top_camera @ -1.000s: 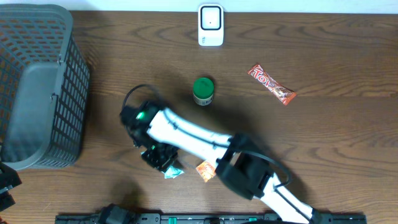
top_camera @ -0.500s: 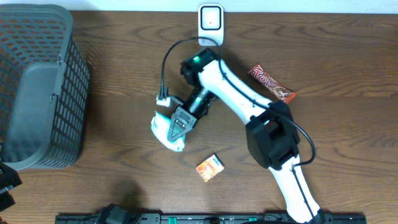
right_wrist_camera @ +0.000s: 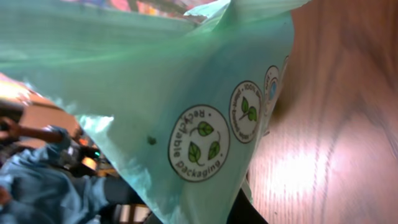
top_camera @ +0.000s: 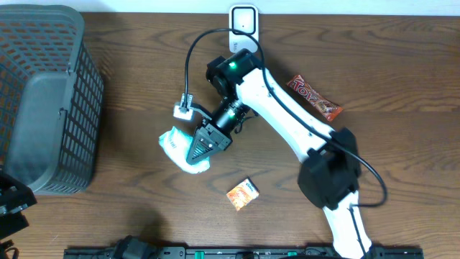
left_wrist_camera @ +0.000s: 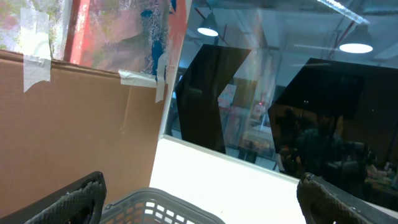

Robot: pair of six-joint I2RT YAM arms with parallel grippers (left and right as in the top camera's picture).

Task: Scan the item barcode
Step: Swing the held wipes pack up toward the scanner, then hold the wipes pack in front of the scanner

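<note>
The dark wood-grain table (top_camera: 402,165) carried a grey mesh plastic basket (top_camera: 43,93) at the left, a white barcode scanner (top_camera: 243,29) at the far edge and a small orange packet (top_camera: 242,194) nearer. The right gripper (top_camera: 195,150), jaws clamped shut, held a pale green plastic pouch (top_camera: 176,144) over the middle, left of the scanner and nearer. The left gripper (left_wrist_camera: 202,180), jaws wide and empty, faced taped brown cardboard (left_wrist_camera: 74,112) and dark windows (left_wrist_camera: 323,124) reflecting ceiling lamps (left_wrist_camera: 207,29).

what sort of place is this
Likely a mock shop checkout: a white scanner at the table's far edge, a grey shopping basket on the left, and a wrapped candy bar.
</note>
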